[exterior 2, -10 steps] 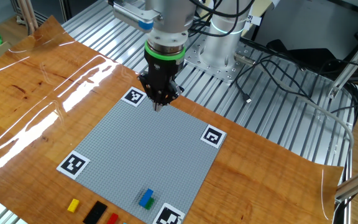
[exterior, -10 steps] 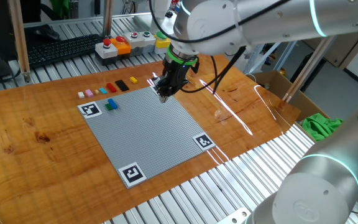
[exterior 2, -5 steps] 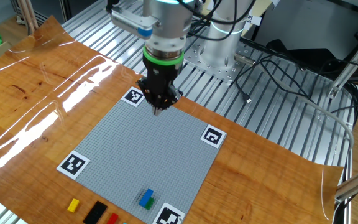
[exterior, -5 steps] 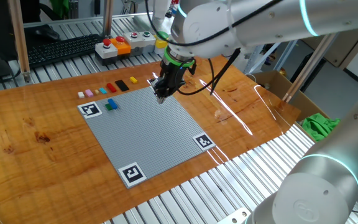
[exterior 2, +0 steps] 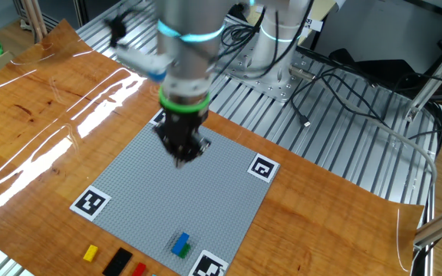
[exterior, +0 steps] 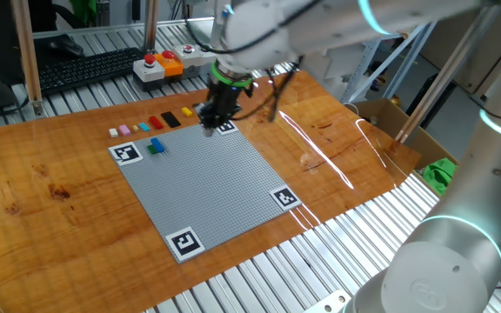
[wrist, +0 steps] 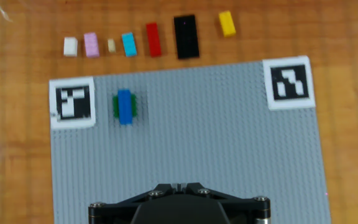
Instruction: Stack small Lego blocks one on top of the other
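The claw [exterior 2: 181, 156] hangs point-down over the grey baseplate [wrist: 229, 149], fingers pressed together, pinching nothing. Open studded ground lies all round it. Black-and-white square markers [wrist: 289, 83] sit at the plate's corners; their patterns carry no readable writing.

On the plate, near the marker at 10 o'clock in the hand view, a blue brick [wrist: 124, 106] sits on top of a green one [wrist: 116, 106].

Beyond the plate's 12 o'clock edge, on the wooden desk [wrist: 347, 74], loose bricks line up in a row, apart from one another: white [wrist: 71, 46], pink [wrist: 91, 45], a tiny cream piece [wrist: 111, 45], light blue [wrist: 129, 44], red [wrist: 153, 39], black [wrist: 186, 37], yellow [wrist: 227, 23].
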`<state>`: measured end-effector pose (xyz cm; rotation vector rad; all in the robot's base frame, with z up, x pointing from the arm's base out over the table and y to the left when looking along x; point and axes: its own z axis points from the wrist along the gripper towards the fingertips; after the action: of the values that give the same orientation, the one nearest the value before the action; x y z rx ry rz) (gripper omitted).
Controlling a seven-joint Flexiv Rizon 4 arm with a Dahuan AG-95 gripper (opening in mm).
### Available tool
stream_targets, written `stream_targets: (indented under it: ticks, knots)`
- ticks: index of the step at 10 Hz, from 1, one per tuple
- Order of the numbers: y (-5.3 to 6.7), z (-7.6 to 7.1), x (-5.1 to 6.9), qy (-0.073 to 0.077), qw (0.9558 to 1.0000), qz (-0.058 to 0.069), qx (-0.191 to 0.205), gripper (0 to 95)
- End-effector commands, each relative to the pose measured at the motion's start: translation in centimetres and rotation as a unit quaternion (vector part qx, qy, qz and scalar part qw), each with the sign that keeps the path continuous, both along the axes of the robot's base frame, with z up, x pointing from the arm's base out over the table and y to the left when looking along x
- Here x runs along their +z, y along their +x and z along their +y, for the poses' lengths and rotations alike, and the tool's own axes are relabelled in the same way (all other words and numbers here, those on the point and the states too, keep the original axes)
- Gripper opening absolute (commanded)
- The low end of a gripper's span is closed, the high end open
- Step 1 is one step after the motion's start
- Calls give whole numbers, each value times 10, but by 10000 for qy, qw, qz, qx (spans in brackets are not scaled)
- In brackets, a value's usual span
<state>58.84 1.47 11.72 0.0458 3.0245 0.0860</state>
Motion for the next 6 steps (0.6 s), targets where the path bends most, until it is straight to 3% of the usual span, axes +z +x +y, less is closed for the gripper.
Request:
stream_targets:
  ticks: [1,2,3,4,6]
  knots:
    - [18,4,-10,29,10000,21,38,0]
    - [28,5,-15,25,10000,19,68,0]
    - [28,5,-15,25,10000,19,68,0]
    - [41,9,-21,3,9999,110,123,0]
    - [43,10,-17,72,9998,153,56,0]
